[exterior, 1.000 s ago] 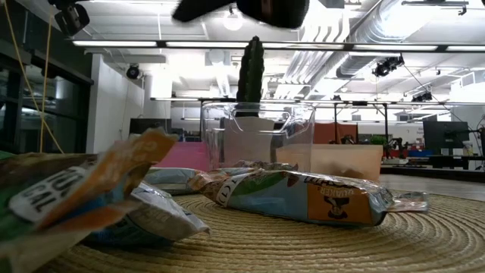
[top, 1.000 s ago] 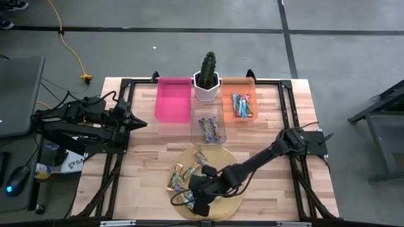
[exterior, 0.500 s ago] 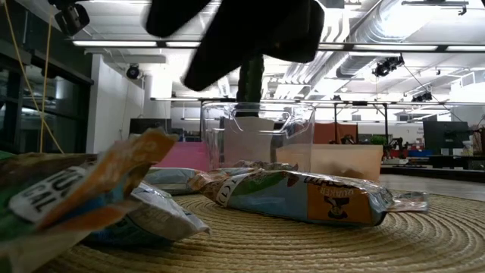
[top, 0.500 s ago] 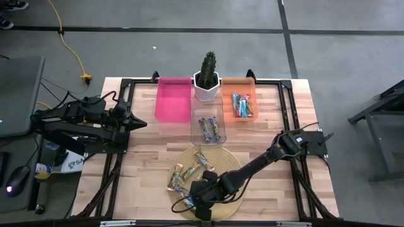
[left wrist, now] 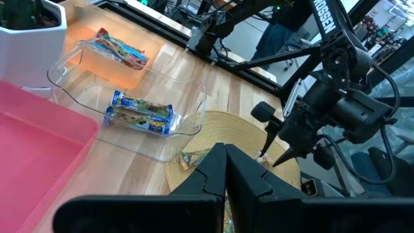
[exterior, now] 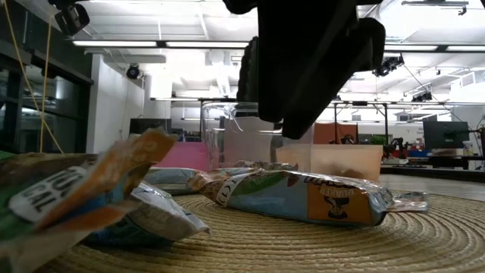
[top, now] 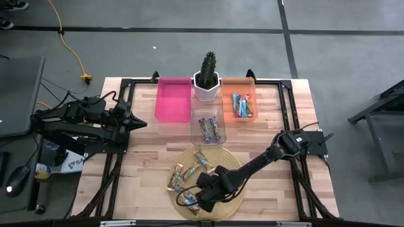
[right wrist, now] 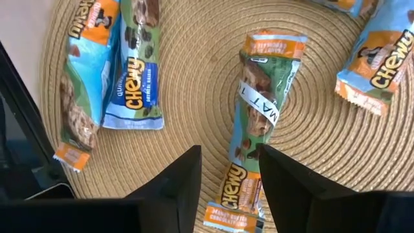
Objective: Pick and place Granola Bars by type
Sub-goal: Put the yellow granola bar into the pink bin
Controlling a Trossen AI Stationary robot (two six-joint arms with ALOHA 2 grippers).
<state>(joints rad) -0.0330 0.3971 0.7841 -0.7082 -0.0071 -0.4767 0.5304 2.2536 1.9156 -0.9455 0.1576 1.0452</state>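
Observation:
Several granola bars (top: 189, 171) in blue, orange and green wrappers lie flat on a round woven mat (top: 232, 165) near the table's near edge. My right gripper (right wrist: 229, 155) hangs open over the mat (top: 197, 199), pointing down. Its fingers stand on either side of the lower half of an orange-and-green bar (right wrist: 262, 110) without touching it. In the low view it (exterior: 307, 72) is clear above the bars (exterior: 303, 199). My left gripper (left wrist: 224, 169) waits shut at the table's left side (top: 136, 122).
Three bins stand along the far side: a pink one (top: 173, 99), a clear one (top: 197, 129) holding two blue bars (top: 209, 128), and an orange one (top: 228, 101) holding several bars. A cactus in a white pot (top: 207, 81) stands between the pink and orange bins.
My right gripper has come down over the woven mat toward the bars; in the low view it has dropped from the picture's top into the middle. The bars have not moved.

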